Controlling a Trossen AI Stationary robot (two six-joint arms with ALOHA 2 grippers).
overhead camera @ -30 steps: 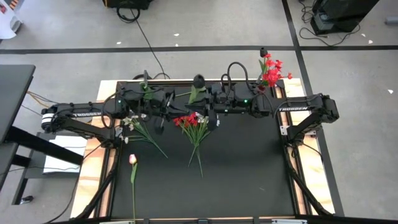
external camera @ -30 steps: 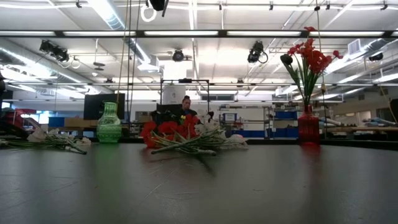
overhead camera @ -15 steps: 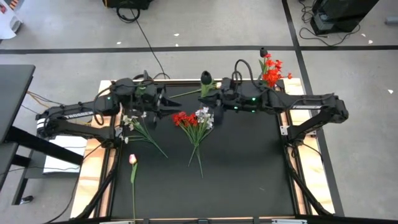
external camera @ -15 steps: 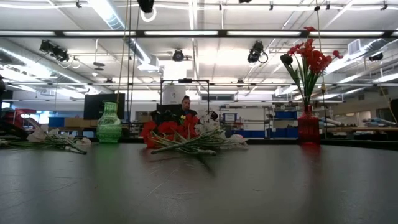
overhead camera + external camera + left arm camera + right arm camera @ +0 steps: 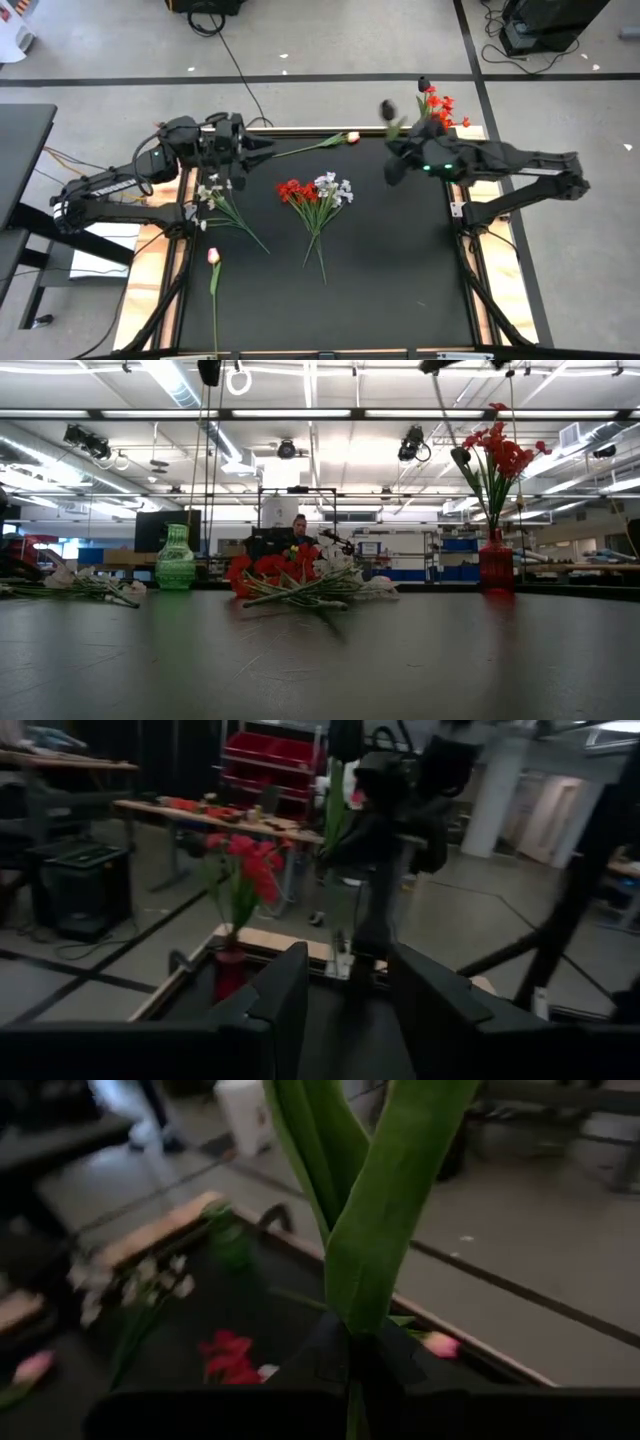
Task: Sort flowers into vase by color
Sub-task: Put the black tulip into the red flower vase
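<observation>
Centrally, mixed flowers [image 5: 318, 195] lie clear of the mat's edges [image 5: 400, 338].

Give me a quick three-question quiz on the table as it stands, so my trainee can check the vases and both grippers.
1. True or false: the red vase already holds red flowers.
2. Which gripper holds a green-leaved flower stem? A) left gripper B) right gripper
3. Fill in: the left gripper's jaws are ____, with nothing between them.
Key: 1 true; 2 B; 3 open.
</observation>
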